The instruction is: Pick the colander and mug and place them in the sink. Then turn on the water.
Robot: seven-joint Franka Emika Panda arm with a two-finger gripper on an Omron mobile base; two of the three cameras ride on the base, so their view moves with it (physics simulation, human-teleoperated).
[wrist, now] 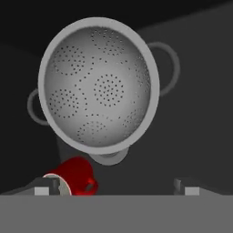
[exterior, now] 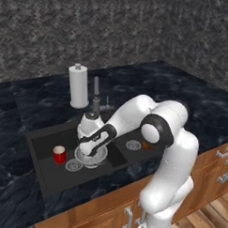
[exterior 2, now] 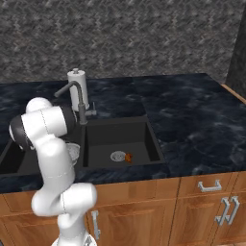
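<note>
The silver perforated colander (exterior: 96, 158) (wrist: 98, 86) lies in the left basin of the dark sink (exterior: 36, 141), beside that basin's round drain. The small red mug (exterior: 59, 155) (wrist: 75, 175) stands in the same basin, a little to the colander's left. My gripper (exterior: 89, 149) (wrist: 116, 189) hangs just above the colander, open, with nothing between its fingers. In the right base view the arm hides most of the colander (exterior 2: 73, 152). No water runs from the dark faucet (exterior: 95, 92) (exterior 2: 79, 103).
A white paper-towel roll (exterior: 78, 86) (exterior 2: 77, 82) stands behind the sink, left of the faucet. The right basin (exterior 2: 144, 137) holds a round drain (exterior 2: 117, 155) and a small orange thing (exterior 2: 129, 157). Wooden cabinets with handles (exterior 2: 210, 186) run below the black marble counter.
</note>
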